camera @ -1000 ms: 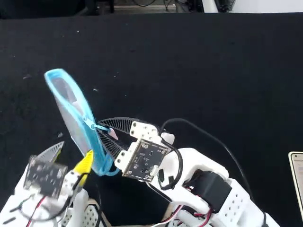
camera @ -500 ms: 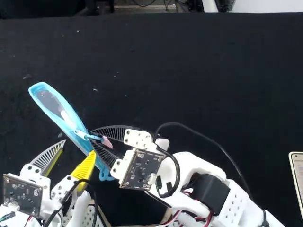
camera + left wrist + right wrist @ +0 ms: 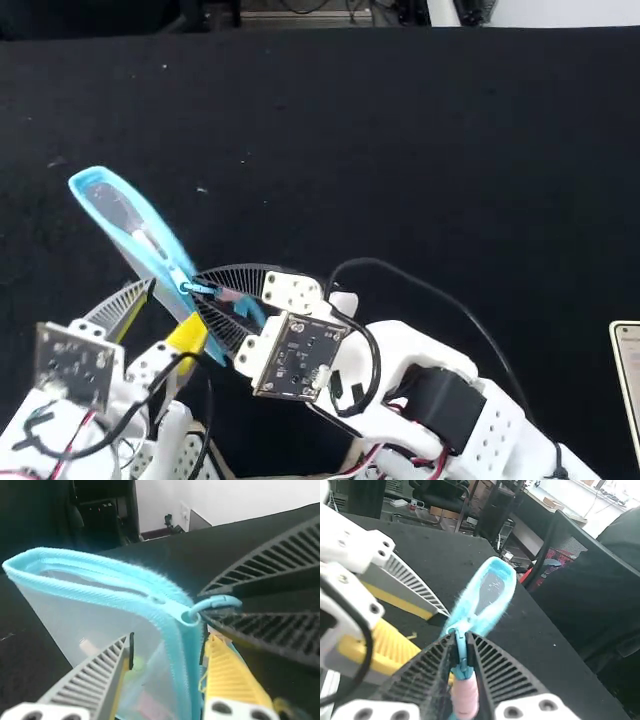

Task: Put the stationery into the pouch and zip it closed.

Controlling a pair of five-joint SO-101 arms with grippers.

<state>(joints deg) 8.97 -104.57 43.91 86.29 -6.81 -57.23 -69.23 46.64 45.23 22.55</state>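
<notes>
The pouch (image 3: 128, 222) is held on edge, its near end close to the left gripper's (image 3: 160, 318) parted grey and yellow fingers. At that same end the right gripper (image 3: 214, 296) pinches the zipper pull (image 3: 462, 652). Stationery (image 3: 134, 669) shows inside the pouch.

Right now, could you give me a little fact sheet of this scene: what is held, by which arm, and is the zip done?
Pouch: clear with blue edging, over the black table
Left gripper: part open at the pouch, near the slider
Right gripper: shut on the zipper pull
Zip: mouth open beyond the slider, not yet closed
Inside: small stationery shows through the clear wall
</notes>
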